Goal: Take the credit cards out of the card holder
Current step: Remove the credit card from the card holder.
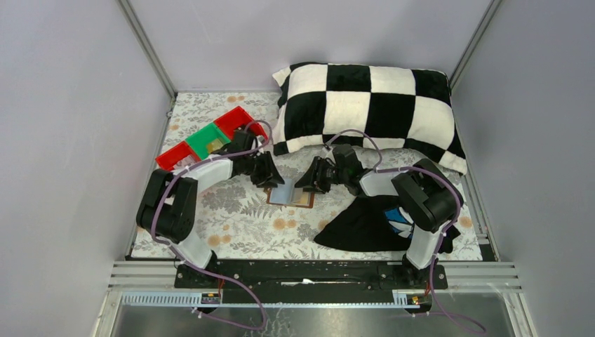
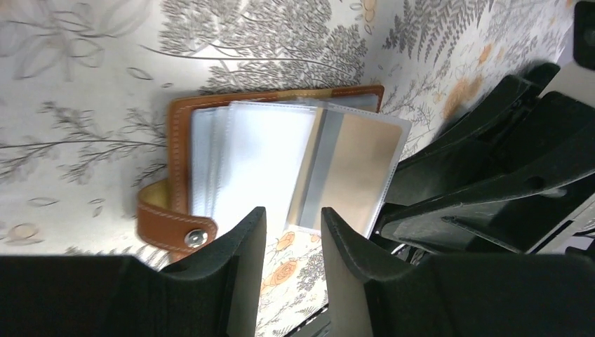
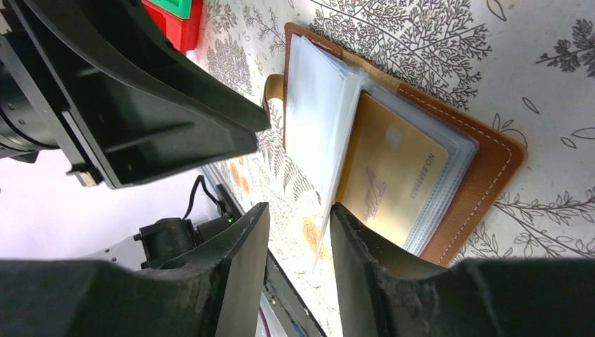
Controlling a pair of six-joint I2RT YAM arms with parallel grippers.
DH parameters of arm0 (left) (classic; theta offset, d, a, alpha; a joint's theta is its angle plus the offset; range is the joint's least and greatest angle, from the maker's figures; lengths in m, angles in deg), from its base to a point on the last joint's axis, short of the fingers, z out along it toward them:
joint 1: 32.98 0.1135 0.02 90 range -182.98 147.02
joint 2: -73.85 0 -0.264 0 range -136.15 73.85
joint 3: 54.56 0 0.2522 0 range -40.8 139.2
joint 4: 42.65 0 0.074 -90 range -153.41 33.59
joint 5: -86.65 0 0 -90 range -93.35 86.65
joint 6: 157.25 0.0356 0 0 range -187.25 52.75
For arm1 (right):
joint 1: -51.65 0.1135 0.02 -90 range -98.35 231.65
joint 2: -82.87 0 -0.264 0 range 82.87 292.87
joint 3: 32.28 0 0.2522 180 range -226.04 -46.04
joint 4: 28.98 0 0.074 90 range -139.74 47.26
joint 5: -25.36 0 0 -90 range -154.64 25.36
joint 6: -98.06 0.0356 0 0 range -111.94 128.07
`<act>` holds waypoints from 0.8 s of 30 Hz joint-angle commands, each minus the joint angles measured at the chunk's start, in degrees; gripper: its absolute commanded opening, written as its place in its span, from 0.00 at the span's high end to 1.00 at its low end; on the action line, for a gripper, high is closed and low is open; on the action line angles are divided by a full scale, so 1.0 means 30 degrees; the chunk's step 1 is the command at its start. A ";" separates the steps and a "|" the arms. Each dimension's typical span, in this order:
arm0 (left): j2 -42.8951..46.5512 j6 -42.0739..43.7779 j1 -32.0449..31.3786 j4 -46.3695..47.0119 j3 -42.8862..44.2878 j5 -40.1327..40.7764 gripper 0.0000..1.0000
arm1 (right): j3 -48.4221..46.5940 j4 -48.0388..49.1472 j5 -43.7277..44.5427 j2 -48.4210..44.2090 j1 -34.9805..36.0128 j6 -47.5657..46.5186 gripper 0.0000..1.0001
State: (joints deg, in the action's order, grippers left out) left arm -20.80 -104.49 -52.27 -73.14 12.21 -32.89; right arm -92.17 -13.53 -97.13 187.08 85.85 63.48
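The brown card holder (image 1: pixel 290 195) lies open on the floral cloth between both grippers. In the left wrist view the card holder (image 2: pixel 184 151) shows clear sleeves fanned out, and a beige-orange credit card (image 2: pixel 359 175) sits in one sleeve. The same card (image 3: pixel 393 175) shows in the right wrist view inside the card holder (image 3: pixel 491 168). No light blue-grey card shows clearly. My left gripper (image 2: pixel 293 235) is open at the holder's far edge, holding nothing. My right gripper (image 3: pixel 298 225) is open, with a raised sleeve's edge between its jaws, close to one finger.
A black-and-white checkered pillow (image 1: pixel 365 105) lies at the back. Red and green trays (image 1: pixel 207 140) stand at the back left. A black cloth (image 1: pixel 365 225) lies at the front right. The right gripper's body (image 2: pixel 491 175) fills the right of the left wrist view.
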 commanded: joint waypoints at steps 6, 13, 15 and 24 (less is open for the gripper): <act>0.2436 0.1216 0.2420 -0.1687 0.0535 0.0341 0.61 | -0.2304 0.0334 -0.0436 0.0954 0.0861 -0.0063 0.55; 0.3210 0.1486 0.3321 -0.2222 0.0380 0.0247 0.61 | -0.3950 -0.0649 -0.0745 0.2219 0.1332 -0.0366 0.54; 0.3283 0.1443 0.3328 -0.2218 0.0376 0.0163 0.61 | -0.3626 -0.0905 -0.0402 0.1796 0.1292 -0.0659 0.53; 0.2697 0.1044 0.1951 -0.1160 0.0528 -0.1718 0.60 | -0.1527 -0.0483 0.0864 0.0682 0.1208 -0.0238 0.55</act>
State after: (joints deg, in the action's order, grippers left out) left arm -12.65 -101.14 -43.62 -80.05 12.25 -33.63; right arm -99.07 -16.63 -96.54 191.76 89.41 61.80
